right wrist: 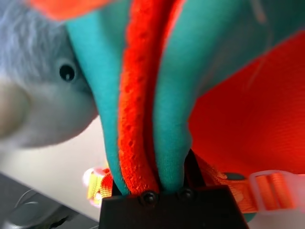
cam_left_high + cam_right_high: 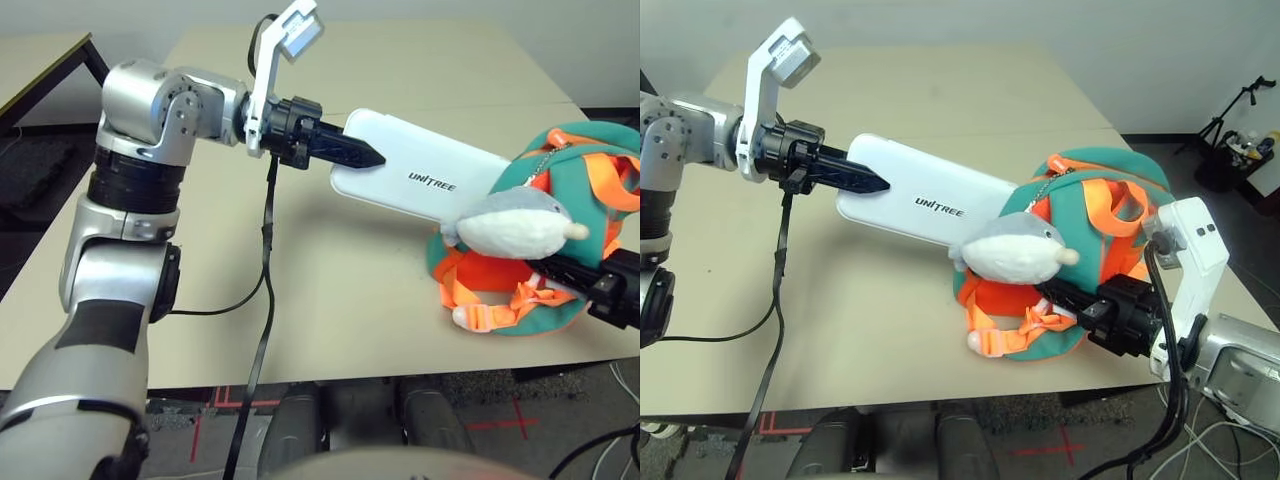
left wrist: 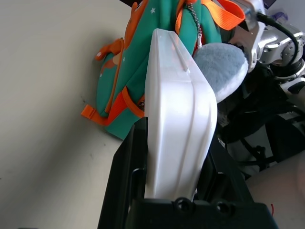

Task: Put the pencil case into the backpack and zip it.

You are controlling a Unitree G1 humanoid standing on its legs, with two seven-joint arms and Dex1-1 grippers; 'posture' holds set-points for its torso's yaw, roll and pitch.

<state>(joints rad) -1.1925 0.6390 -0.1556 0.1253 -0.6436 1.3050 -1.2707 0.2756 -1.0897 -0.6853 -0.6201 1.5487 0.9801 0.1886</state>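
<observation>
Presently the left pincer point(image 2: 362, 152) is clamping the near end of the pencil case point(image 2: 425, 172), holding it raised above the desk point(image 2: 330, 290) with its far end reaching the backpack point(image 2: 1080, 200) behind the plush toy point(image 2: 1015, 248). The right pincer point(image 2: 1060, 293) is pinching a teal-and-orange fold of the backpack, which is sitting on the desk's right side.

Premises present as a robotics lab or test room. A plain beige laminate work table point(image 2: 300, 300) stands on dark carpet marked with red tape crosses point(image 2: 1065, 445). Loose black cables point(image 2: 1240, 445) trail across the floor, and a black tripod stand point(image 2: 1230, 115) occupies the far corner.
</observation>
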